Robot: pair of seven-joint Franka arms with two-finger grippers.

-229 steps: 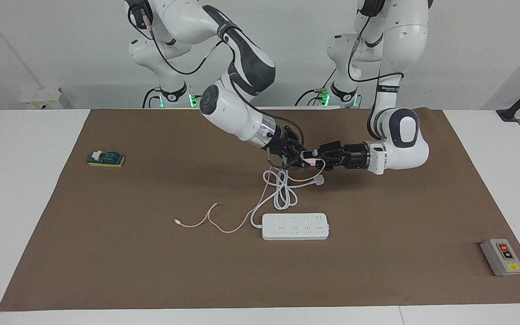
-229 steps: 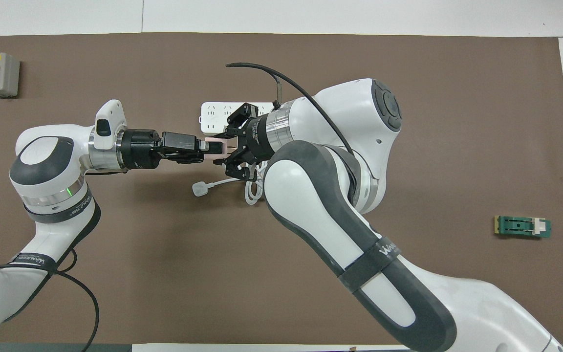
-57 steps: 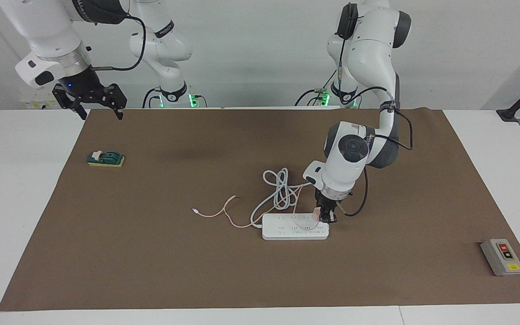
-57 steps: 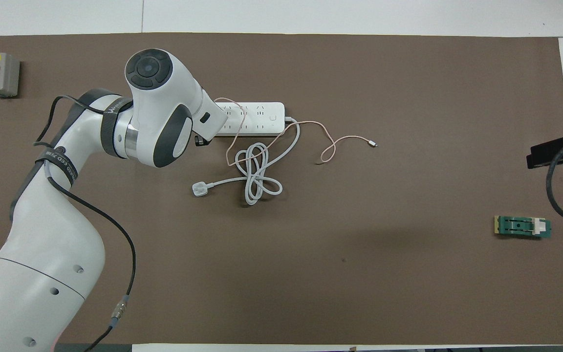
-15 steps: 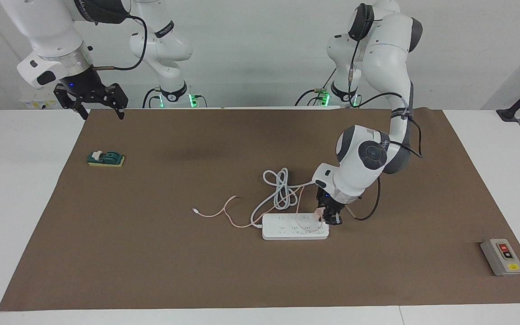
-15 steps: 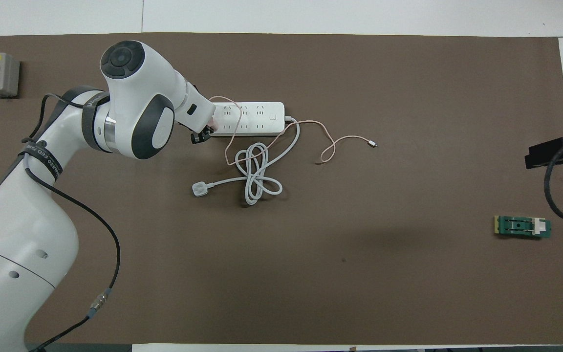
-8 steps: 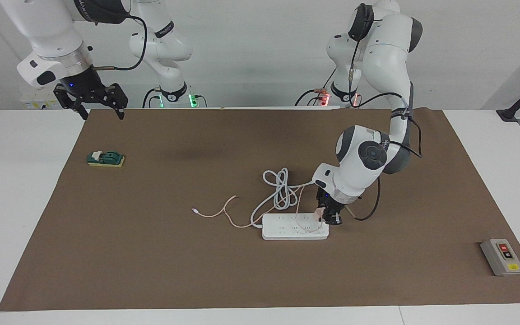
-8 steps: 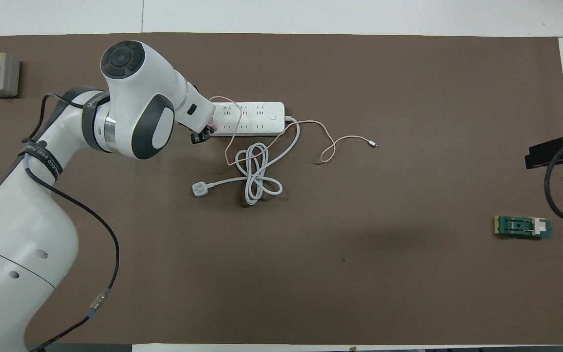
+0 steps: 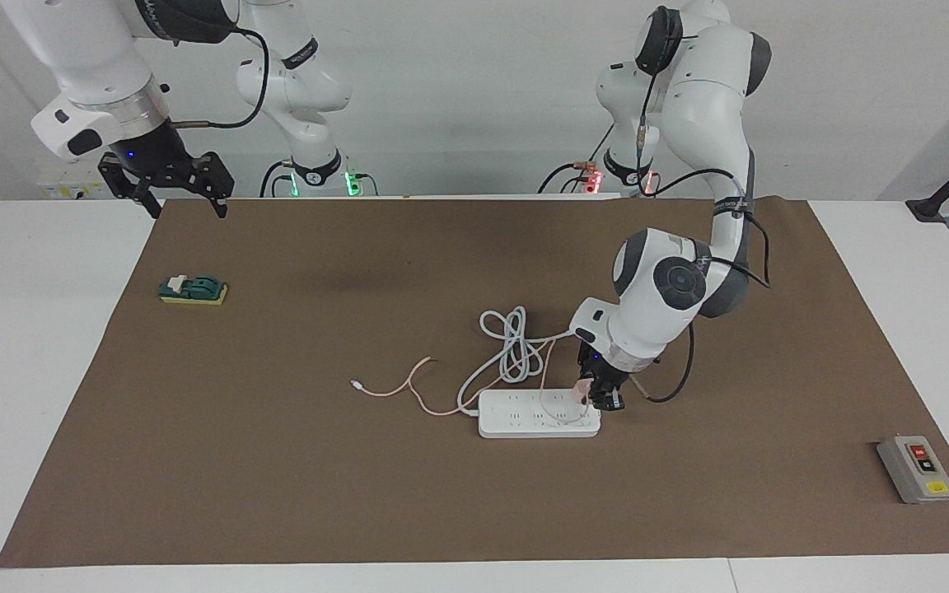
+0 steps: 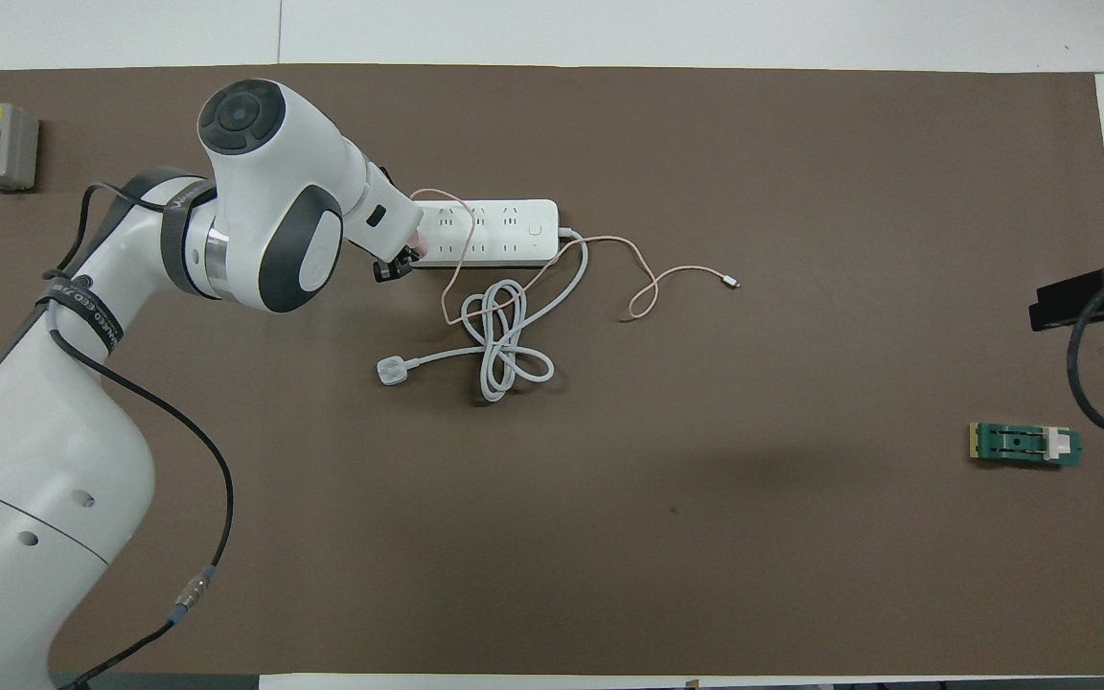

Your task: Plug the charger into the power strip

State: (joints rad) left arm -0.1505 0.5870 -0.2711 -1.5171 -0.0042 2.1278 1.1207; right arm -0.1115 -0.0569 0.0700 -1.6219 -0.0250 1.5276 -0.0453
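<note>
Right now your right gripper waits with fingers spread, raised over the brown mat's side at the right arm's end. Your left gripper is clamped on the pink charger, pressing it down at the white power strip's end toward the left arm's side, its thin pink cable trailing across the mat.

The left claw hides whether the charger prongs enter the power strip.
</note>
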